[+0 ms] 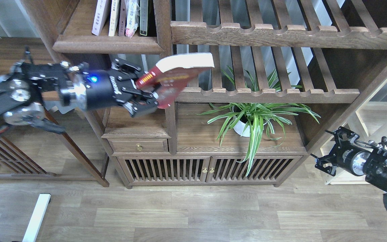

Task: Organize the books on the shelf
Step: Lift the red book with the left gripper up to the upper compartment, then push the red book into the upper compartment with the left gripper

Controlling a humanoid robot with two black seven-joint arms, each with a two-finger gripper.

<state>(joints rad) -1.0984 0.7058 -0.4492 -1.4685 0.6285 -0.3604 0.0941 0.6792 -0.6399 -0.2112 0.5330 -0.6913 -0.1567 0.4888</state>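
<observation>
Hidden or cut off: the row of standing books (119,16) at the upper left of the frame is cropped by the top edge, only lower spines showing; titles too small to read; the left arm's near links run off the left edge; the right arm runs off the right edge; the pot (242,129) is largely screened by leaves.

Surroundings: the shelf (108,42), a narrow dark-brown compartment with a rounded front lip, upper left, bearing those books; slatted racks (264,90) with scalloped front rails across the upper centre and right; a spider plant (257,116) on the cabinet top (197,143) at centre; a small drawer (138,146) and slatted cabinet doors (186,169) below; a side table (12,60) at far left behind the arm; a white strip (35,218) on the plank floor, lower left.

Task item: the red book (171,79), yellow band on its cover, white page edge uppermost and bowed; held in the air at upper centre, just below the shelf lip, overlapping the upright post and the left end of the lower rack in this view.

Arms: left gripper (144,90) at mid-left, reaching rightward, fingers pinching the book's lower left corner; blue light lit on its wrist. Right gripper (326,156) at lower right, pointing left, fingertips right by the cabinet's right edge in this view; jaws spread, holding nothing.
</observation>
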